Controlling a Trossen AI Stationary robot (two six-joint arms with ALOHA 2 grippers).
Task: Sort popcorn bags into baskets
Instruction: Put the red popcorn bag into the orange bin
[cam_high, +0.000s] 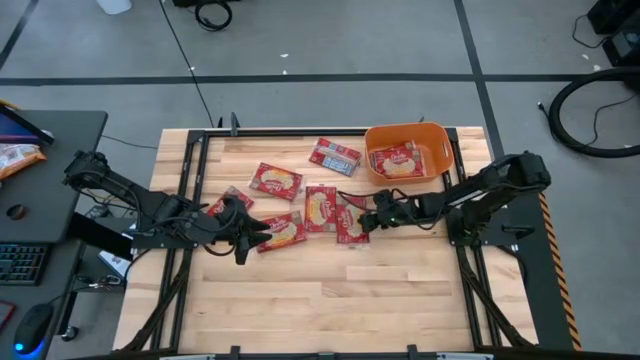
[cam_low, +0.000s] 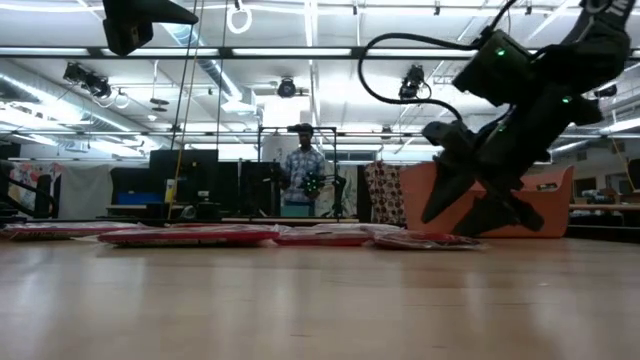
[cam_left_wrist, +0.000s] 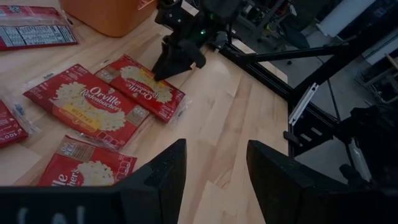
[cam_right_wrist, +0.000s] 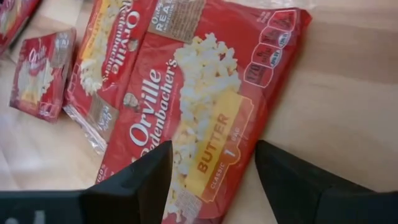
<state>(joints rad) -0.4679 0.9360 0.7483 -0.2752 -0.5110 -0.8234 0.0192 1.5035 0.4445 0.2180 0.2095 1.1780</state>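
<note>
Several red popcorn bags lie flat around the table's middle in the high view; one (cam_high: 335, 156) shows a bluish face. The orange tub (cam_high: 441, 137) stands at the far right with bags (cam_high: 398, 161) inside. My right gripper (cam_high: 362, 218) is open and slants down over one butter bag (cam_right_wrist: 199, 112), a finger on each side of its right long edge. This bag also shows in the left wrist view (cam_left_wrist: 149, 90) and the low view (cam_low: 420, 240). My left gripper (cam_high: 248, 235) is open and hovers beside another bag (cam_high: 281, 231), touching nothing. My right gripper slants down from the table's right over the butter bag's right long edge, which lies flat on the table. Whether the fingertips (cam_low: 487, 228) touch the bag cannot be told.
Bare wood fills the near half of the table. The tub (cam_left_wrist: 112, 15) is beyond my right gripper (cam_left_wrist: 177, 56). A dark desk with a keyboard stands off the left edge. A person (cam_low: 302, 170) stands in the room behind the table.
</note>
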